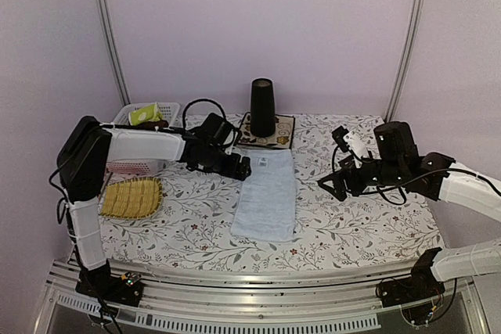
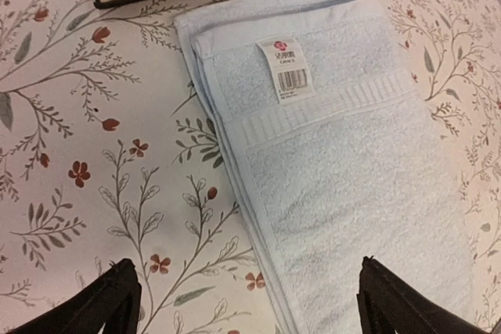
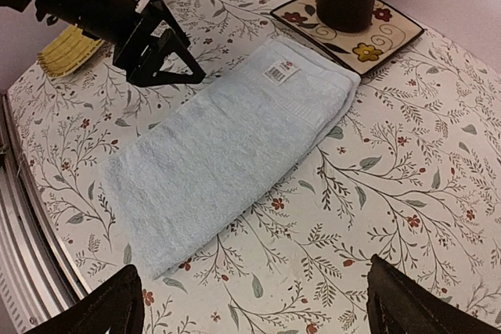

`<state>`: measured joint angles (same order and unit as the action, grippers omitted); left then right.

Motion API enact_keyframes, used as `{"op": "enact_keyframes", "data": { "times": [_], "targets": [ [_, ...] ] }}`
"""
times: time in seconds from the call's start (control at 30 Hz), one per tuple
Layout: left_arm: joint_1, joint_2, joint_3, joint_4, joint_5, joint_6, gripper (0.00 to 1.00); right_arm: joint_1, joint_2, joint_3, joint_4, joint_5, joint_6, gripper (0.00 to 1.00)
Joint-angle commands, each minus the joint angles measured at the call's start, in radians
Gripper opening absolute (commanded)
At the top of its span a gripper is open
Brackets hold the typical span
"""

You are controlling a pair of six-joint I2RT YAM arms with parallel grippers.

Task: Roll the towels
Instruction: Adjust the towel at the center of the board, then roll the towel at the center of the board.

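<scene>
Here, blue towel (image 1: pixel 266 197) flat, left tool (image 1: pixel 243 167) apparently hovering.

Overhead camera faces forward; both wrist views, probably near, share towel (image 2: pixel 344 177).

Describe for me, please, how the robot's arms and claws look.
The left arm and right arm wear white sleeves over their links, with boxy black joint housings. A black cable loops above the left wrist. The left claw and right claw are black with wedge-shaped fingers.
</scene>
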<state>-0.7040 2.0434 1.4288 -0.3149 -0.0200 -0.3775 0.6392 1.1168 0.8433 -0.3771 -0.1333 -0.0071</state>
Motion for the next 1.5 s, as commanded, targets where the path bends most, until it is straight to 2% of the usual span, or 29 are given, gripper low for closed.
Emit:
{"op": "enact_keyframes", "data": {
  "times": [0.0,0.1,0.2,0.37,0.43,0.53,0.7,0.87,0.97,1.03,1.1,1.17,1.33,1.47],
  "targets": [
    [-0.016,-0.274,-0.221,0.120,0.028,0.178,0.97,0.070,-0.159,-0.160,0.241,-0.088,-0.245,0.99],
    [-0.049,-0.419,-0.400,0.235,0.096,0.290,0.97,0.115,-0.195,-0.227,0.277,-0.111,-0.318,0.99],
    [-0.110,-0.526,-0.548,0.343,0.119,0.424,0.97,0.187,-0.160,-0.260,0.269,-0.068,-0.397,0.99],
    [-0.185,-0.595,-0.659,0.393,0.142,0.570,0.97,0.293,-0.053,-0.263,0.255,0.024,-0.522,0.99],
    [-0.240,-0.579,-0.671,0.366,0.094,0.661,0.97,0.324,-0.011,-0.251,0.257,0.053,-0.555,0.99],
    [-0.331,-0.520,-0.662,0.315,-0.050,0.786,0.95,0.374,0.071,-0.229,0.274,0.112,-0.593,0.99],
    [-0.416,-0.427,-0.667,0.309,-0.185,0.893,0.90,0.459,0.194,-0.224,0.333,0.213,-0.636,1.00],
    [-0.458,-0.399,-0.698,0.333,-0.265,0.963,0.85,0.530,0.278,-0.235,0.397,0.295,-0.660,0.86],
    [-0.462,-0.397,-0.727,0.348,-0.275,0.989,0.81,0.546,0.328,-0.235,0.429,0.338,-0.659,0.80],
    [-0.461,-0.396,-0.743,0.366,-0.276,1.006,0.78,0.557,0.359,-0.235,0.450,0.373,-0.658,0.79],
    [-0.461,-0.393,-0.754,0.378,-0.258,1.027,0.70,0.565,0.381,-0.232,0.471,0.389,-0.663,0.79],
    [-0.461,-0.381,-0.762,0.396,-0.255,1.047,0.69,0.568,0.406,-0.228,0.487,0.401,-0.671,0.78],
    [-0.459,-0.334,-0.774,0.437,-0.236,1.077,0.66,0.568,0.487,-0.205,0.508,0.438,-0.683,0.67],
    [-0.458,-0.297,-0.771,0.448,-0.220,1.086,0.58,0.568,0.529,-0.188,0.513,0.461,-0.677,0.60]
  ]
}}
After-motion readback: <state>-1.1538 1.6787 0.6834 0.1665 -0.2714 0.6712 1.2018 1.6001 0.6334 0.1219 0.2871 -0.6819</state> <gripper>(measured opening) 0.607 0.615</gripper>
